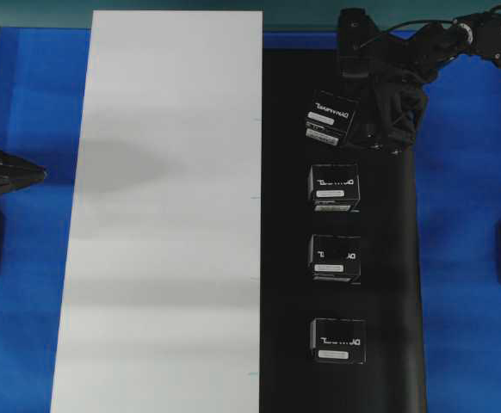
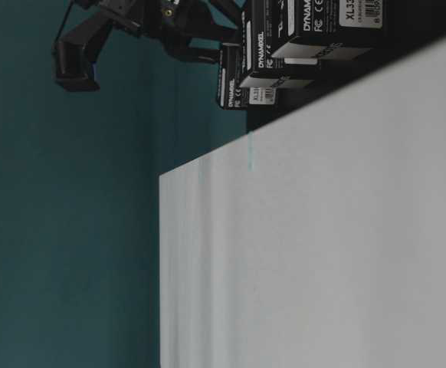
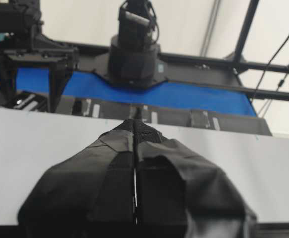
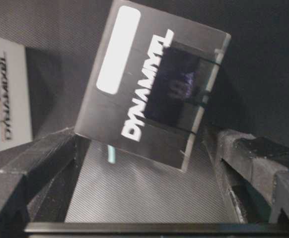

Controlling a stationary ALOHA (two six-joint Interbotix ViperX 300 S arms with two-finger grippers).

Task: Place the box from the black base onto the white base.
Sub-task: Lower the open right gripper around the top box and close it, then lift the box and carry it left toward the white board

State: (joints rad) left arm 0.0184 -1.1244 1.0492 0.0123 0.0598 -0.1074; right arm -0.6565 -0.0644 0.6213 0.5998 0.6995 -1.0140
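- Where the overhead view looks down, the box [image 1: 330,116], topmost and skewed in a row of four on the black base [image 1: 388,258], lies just left of the right gripper [image 1: 378,107]; the white base [image 1: 169,215] lies farther left, bare.
- Table-level: the boxes show at the top edge, their lettered sides visible.
- Left wrist: the left gripper [image 3: 134,148] is closed, empty, over the white base.
- Right wrist: the right jaws are clearly spread wide, straddling the box's near end, not yet squeezing it.

You see the box [image 4: 152,89], lightly glossy black printed card, on the black base [image 4: 149,198], a matt sheet with fine woven texture. The white base [image 1: 164,215] looks smooth, matt, paper-like. Matt black tape wraps the left gripper [image 3: 134,124].
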